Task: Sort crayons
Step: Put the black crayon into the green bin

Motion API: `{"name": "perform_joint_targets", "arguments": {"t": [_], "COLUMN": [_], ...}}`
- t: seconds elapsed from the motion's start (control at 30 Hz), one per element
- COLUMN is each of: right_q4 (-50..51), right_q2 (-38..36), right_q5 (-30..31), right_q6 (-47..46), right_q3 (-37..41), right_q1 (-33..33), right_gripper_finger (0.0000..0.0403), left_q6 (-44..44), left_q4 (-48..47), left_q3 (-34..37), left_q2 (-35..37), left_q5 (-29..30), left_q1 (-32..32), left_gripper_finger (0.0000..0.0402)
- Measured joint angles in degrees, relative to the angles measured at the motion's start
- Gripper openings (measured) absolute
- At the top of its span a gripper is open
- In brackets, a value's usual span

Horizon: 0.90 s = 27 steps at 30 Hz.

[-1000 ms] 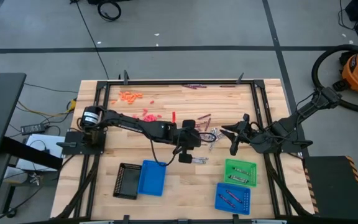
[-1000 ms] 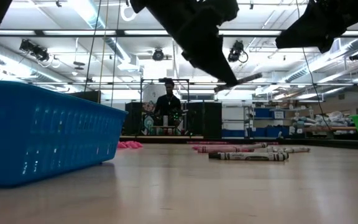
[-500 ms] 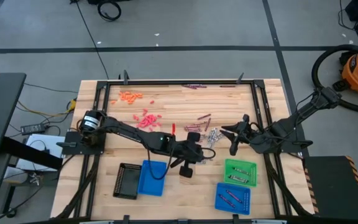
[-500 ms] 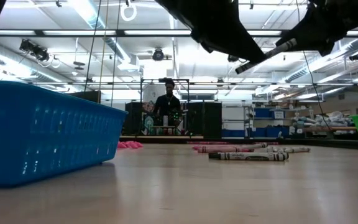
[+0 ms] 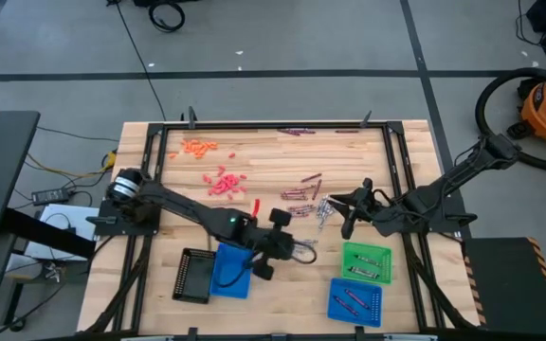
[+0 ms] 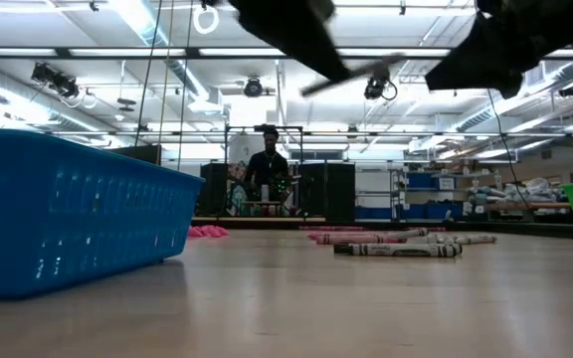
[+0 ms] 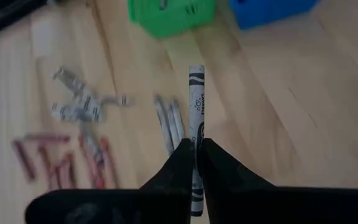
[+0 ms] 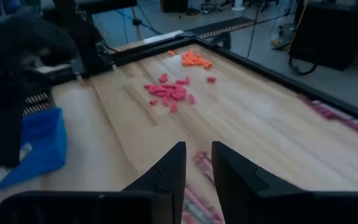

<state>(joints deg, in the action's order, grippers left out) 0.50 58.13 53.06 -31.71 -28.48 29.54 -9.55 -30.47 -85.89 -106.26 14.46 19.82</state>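
Between left fingers, a silver-grey crayon, blurred in low view.

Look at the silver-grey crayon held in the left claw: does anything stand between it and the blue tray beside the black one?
Nothing visible does. The left claw holds the silver-grey crayon in the air right at the blue tray, with loose crayons on the table below.

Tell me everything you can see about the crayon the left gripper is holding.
The silver-grey crayon is a thin stick in a pale paper wrapper with dark bands and print. The left gripper is shut on its lower part, so most of its length sticks out past the fingers. It hangs in the air above the wooden table, touching nothing else, with loose grey crayons lying below.
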Motion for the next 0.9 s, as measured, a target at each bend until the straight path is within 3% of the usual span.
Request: {"name": "perform_joint_targets", "arguments": {"t": [0.27,0.43,0.6,0.73,0.9], "right_q4": [-10.83,-11.11,-10.16,-9.39,-8.99], "right_q2": [13.86,16.32,14.72,13.92,13.87], "right_q5": [0.32,-1.68,-3.66,-3.64,-3.54], "right_q6": [3.69,6.95,9.68,10.61,12.14], "right_q3": [-1.89,-4.37,-5.25,-5.21,-5.21], "right_q1": [1.91,1.05,1.87,3.07,3.02], "right_gripper_finger": [0.0083,0.0083,0.0083,0.0083,0.0083], "left_q6": [15.44,22.46,25.45,28.48,32.11], "left_q4": [-19.8,-27.54,-26.81,-26.46,-27.17], "left_q3": [-0.04,0.11,3.0,8.42,10.36], "left_q2": [8.07,8.39,7.89,8.52,8.55], "left_q5": [1.38,3.65,8.36,8.65,6.78], "left_q1": [5.53,9.49,12.95,13.8,13.89], "left_gripper_finger": [0.0016,0.0016,0.0016,0.0016,0.0016]}}
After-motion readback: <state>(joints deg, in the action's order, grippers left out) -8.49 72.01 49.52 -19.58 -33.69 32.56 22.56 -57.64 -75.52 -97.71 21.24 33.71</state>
